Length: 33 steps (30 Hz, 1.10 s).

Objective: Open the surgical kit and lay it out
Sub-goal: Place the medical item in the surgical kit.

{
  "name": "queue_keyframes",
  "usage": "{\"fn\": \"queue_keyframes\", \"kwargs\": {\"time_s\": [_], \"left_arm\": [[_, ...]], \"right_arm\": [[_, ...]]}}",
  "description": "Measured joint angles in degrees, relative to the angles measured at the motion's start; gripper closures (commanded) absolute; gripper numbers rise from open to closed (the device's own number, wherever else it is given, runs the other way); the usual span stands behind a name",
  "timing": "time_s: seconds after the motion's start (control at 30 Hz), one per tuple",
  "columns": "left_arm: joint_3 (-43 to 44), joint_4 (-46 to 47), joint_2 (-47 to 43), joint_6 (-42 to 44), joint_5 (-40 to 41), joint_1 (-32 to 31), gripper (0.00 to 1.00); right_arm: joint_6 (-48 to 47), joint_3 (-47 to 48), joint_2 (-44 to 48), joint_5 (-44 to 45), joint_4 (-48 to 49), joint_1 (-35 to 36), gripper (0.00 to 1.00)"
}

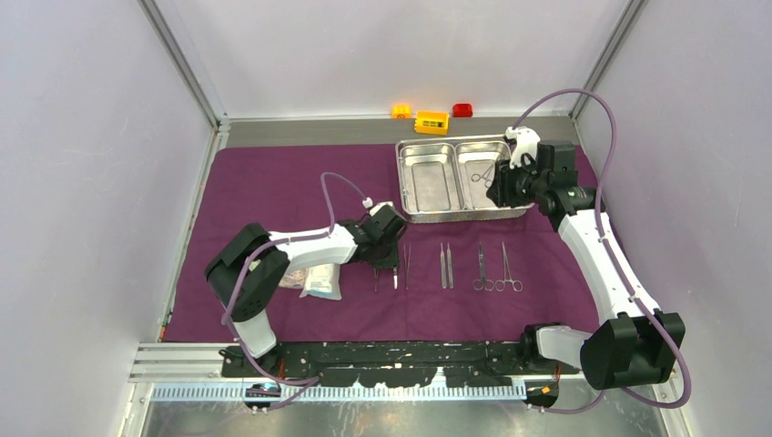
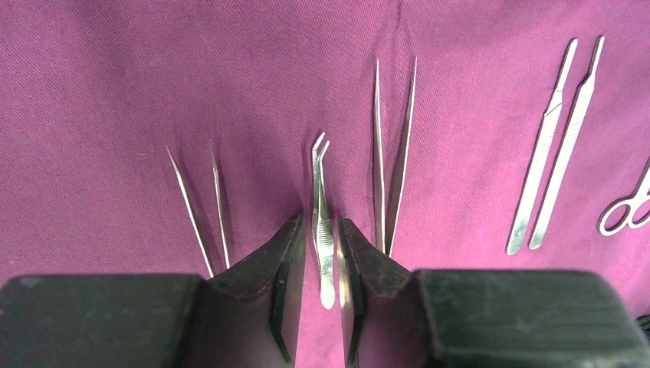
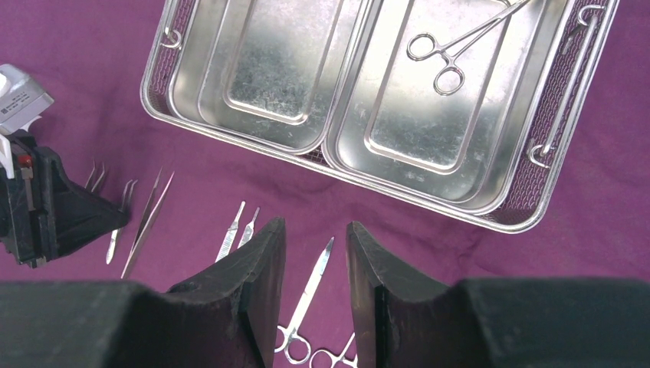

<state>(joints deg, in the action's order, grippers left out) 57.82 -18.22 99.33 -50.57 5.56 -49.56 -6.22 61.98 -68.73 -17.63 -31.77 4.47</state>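
Note:
The dark-purple cloth (image 1: 273, 182) lies spread flat, with the steel tray (image 1: 401, 182) at its back right. One clamp (image 3: 460, 42) rests in the tray's right compartment. Along the front lie long tweezers (image 2: 398, 192), two flat steel handles (image 2: 566, 146), scissors (image 1: 480, 269) and another clamp (image 1: 507, 269). My left gripper (image 2: 322, 224) is down at the cloth, open. Bent-tip tweezers (image 2: 319, 184) lie between its fingers with a narrow gap on each side. Fine tweezers (image 2: 185, 199) lie just to the left. My right gripper (image 3: 316, 230) hovers open and empty at the tray's front right edge.
Clear sealed packets (image 1: 320, 282) lie on the cloth under the left forearm. Beyond the cloth's far edge stand an orange brick (image 1: 401, 111), a yellow brick (image 1: 431, 121) and a red brick (image 1: 462, 110). Pale walls close in both sides.

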Motion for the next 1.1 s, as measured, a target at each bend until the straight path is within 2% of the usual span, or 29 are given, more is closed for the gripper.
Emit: {"fn": "queue_keyframes", "kwargs": {"time_s": [0.23, 0.57, 1.1], "left_arm": [[0.0, 0.31, -0.02, 0.11, 0.0, -0.17, 0.71], [0.0, 0.42, -0.02, 0.7, 0.28, -0.17, 0.73], [2.27, 0.66, -0.13, 7.85, 4.26, 0.26, 0.73]], "right_arm": [[-0.17, 0.0, 0.0, 0.02, 0.0, 0.0, 0.6], [-0.37, 0.0, 0.0, 0.02, 0.0, 0.0, 0.6], [-0.76, -0.11, 0.0, 0.0, 0.09, 0.0, 0.6]]}}
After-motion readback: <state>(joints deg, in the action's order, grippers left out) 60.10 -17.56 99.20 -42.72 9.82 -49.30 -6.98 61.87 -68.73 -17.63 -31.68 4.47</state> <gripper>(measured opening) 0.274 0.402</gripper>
